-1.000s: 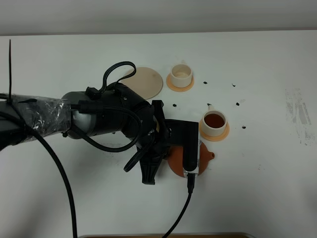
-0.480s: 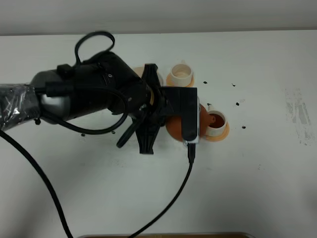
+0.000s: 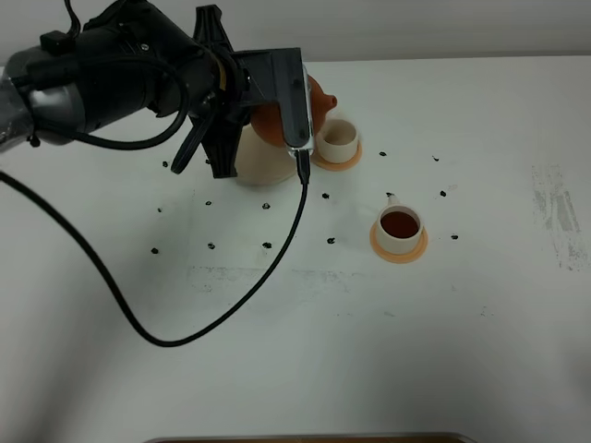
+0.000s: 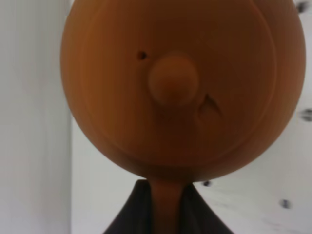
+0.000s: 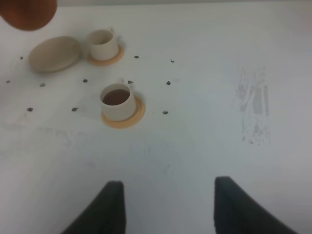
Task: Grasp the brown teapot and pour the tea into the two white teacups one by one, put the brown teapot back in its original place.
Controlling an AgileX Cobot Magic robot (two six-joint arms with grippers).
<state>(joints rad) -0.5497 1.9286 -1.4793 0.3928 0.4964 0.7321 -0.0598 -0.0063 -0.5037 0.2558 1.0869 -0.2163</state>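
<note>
The teapot (image 3: 317, 95) hangs in the air at the far side of the table (image 3: 369, 351), held up by the left gripper (image 4: 165, 214). Its jaws are clamped on the loop handle, one dark finger on each side of it in the wrist view. Gripping the handle keeps the lid up and leaves the spout free. The spout points at the far cup (image 3: 337, 138) and sits just beside it, not yet over its mouth as far as I can see. That cup looks empty inside, so I take this as the line-up for the second pour. I can't tell whether any tilt has begun.

The saucer (image 3: 263, 171) sits bare, partly under the arm and just beside the far cup, waiting for the teapot to come back. The near cup (image 3: 399, 229) stands well apart from the pot and holds dark tea, so its pour looks finished.

The right gripper (image 5: 168, 204) hangs back over bare table with its jaws wide apart, holding nothing.

A second ago the teapot was down on the near side of the full cup. Half a second ago it was right beside that cup. Since then the arm has swung it back across the table to the empty one. Neither cup has shifted, and the near one was already full.
</note>
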